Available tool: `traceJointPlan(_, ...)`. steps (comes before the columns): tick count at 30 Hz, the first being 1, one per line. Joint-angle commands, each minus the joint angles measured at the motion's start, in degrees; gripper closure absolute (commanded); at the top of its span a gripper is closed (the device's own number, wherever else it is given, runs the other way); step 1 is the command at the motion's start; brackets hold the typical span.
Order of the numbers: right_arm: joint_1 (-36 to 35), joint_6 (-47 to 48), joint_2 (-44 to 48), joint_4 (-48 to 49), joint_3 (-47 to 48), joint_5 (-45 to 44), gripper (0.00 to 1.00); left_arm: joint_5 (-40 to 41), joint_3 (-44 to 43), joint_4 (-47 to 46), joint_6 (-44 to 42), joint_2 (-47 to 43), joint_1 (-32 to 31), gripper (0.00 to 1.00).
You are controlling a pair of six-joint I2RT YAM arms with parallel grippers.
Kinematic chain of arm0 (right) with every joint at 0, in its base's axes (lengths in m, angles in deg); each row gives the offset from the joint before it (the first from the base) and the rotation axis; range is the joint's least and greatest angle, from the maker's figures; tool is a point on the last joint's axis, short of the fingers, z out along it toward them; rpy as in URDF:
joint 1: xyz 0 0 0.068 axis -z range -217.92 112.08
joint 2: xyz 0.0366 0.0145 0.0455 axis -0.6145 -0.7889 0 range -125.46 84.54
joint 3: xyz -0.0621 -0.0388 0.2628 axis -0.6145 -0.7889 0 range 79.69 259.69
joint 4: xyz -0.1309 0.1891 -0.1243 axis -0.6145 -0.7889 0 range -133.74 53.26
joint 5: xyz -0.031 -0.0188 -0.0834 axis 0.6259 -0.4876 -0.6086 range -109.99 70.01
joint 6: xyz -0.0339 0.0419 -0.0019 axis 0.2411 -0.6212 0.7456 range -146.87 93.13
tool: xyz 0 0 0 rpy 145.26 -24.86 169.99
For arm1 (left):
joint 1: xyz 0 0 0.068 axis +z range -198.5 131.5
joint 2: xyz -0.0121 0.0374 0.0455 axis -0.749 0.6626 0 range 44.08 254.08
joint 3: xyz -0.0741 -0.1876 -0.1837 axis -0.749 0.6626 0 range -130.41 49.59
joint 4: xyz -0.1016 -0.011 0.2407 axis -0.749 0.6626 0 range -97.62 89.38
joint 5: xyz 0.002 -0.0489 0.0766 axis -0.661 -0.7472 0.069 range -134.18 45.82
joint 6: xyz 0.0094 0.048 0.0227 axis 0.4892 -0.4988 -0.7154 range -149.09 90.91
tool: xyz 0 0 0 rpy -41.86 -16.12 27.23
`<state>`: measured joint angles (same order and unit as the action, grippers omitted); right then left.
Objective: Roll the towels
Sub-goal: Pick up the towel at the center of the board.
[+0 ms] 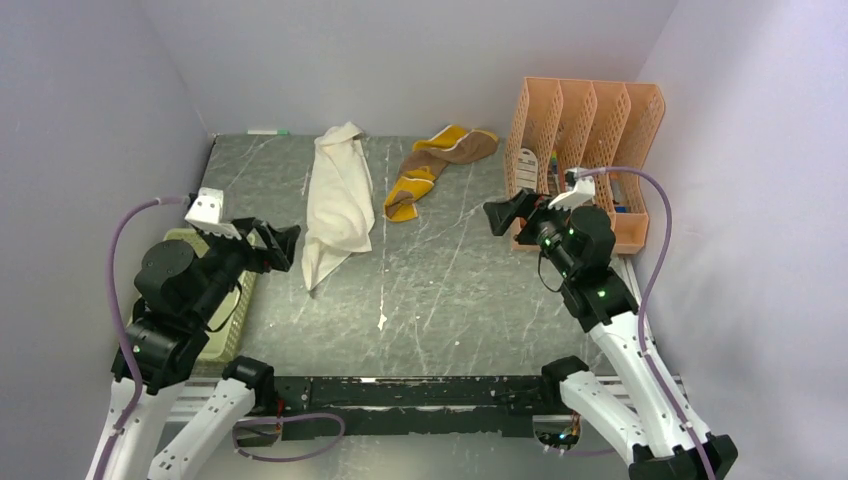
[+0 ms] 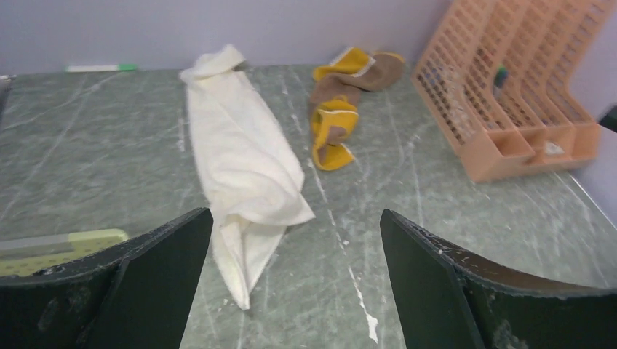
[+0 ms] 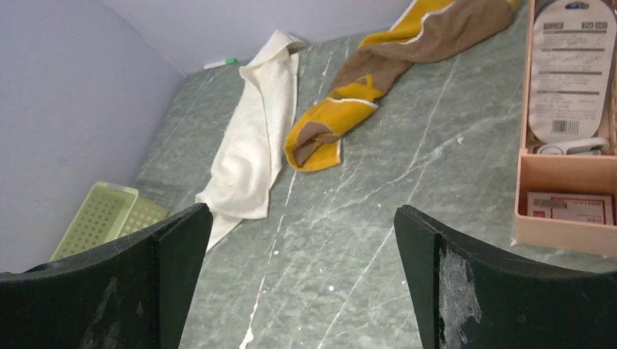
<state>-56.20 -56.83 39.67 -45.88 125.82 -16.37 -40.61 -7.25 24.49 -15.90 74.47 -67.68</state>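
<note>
Cream towel (image 1: 338,200) just beyond left tool (image 1: 283,246)

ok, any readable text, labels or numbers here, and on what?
None readable.
White packet in the orange file rack: print and barcode, too blurred.
Red-and-white box in the rack's front compartment: print too blurred.

Grey-green marbled table (image 1: 450,300), carrying:
- cream-white towel (image 1: 338,200), lying crumpled lengthwise, back centre-left
- brown towel with mustard-yellow edging (image 1: 430,170), lying twisted just right of it, not touching
- peach slotted file rack (image 1: 585,130), standing at back right
- green mesh basket (image 3: 102,214), sitting near left
- green-capped marker (image 1: 267,131), lying along the back edge
</note>
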Motion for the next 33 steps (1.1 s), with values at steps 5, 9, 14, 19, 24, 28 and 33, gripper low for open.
traceJointPlan(5, 0.68, -2.80, 4.39, -1.71, -2.01, -0.88, 0.00, -36.83, -2.72, -3.84, -4.44, 2.27, 1.12, 0.01)
traceJointPlan(9, 0.66, -0.16, 2.28, -1.30, -2.35, 3.59, 0.01, -63.03, -0.78, -9.47, -6.66, 1.07, 1.26, 0.01)
traceJointPlan(14, -5.33, 3.65, -5.68, -3.77, 2.10, -4.24, 0.05, -60.46, 1.36, -9.15, -6.18, -1.14, 1.34, 0.01)
traceJointPlan(19, -28.11, 10.74, -21.69, -3.37, 11.09, -25.51, 0.05, -16.73, 0.04, -3.07, 6.77, 5.62, 1.39, 0.01)
traceJointPlan(24, -41.19, 15.62, -47.72, -2.22, 24.90, -26.06, 0.02, 0.09, -3.69, 6.03, 15.61, 20.44, 3.53, 0.01)
traceJointPlan(28, -43.22, 13.84, -61.35, 5.34, 29.18, -20.10, 0.02, -4.32, -3.13, 5.33, 16.77, 19.87, 13.04, 0.01)
traceJointPlan(33, -43.68, 13.80, -70.22, 9.16, 33.86, -19.25, 0.03, -6.82, -4.72, 7.88, 11.72, 22.36, 20.68, 0.01)
